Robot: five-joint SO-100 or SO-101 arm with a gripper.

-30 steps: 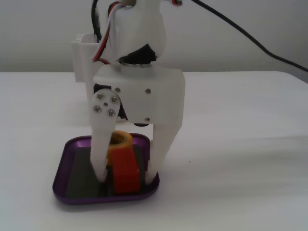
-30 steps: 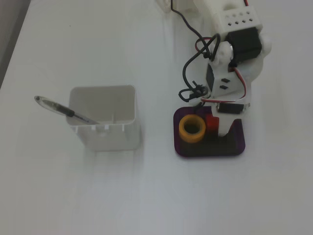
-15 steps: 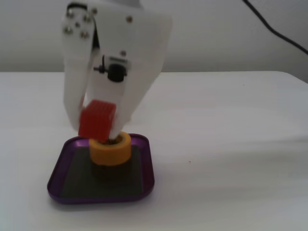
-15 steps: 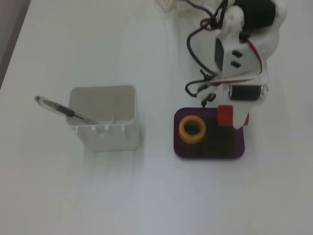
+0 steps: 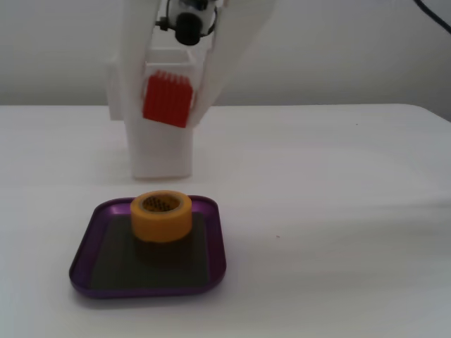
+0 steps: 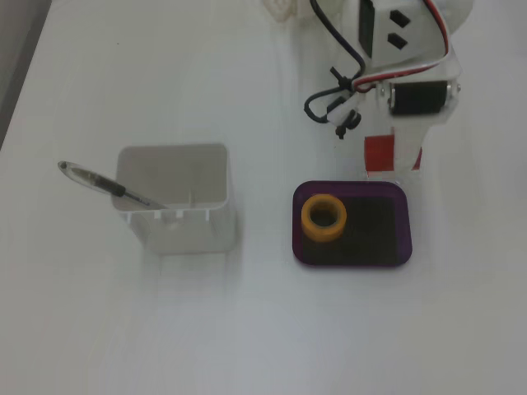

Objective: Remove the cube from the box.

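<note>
My gripper is shut on the red ribbed cube and holds it in the air, above the purple box. In another fixed view, from above, the cube sits between the white fingers of the gripper. The box lies flat on the white table with its dark grey floor showing.
A yellow-orange ring of tape stands inside the box, at its left in the view from above. A tall white square container with a pen in it stands left of the box; it is behind the gripper.
</note>
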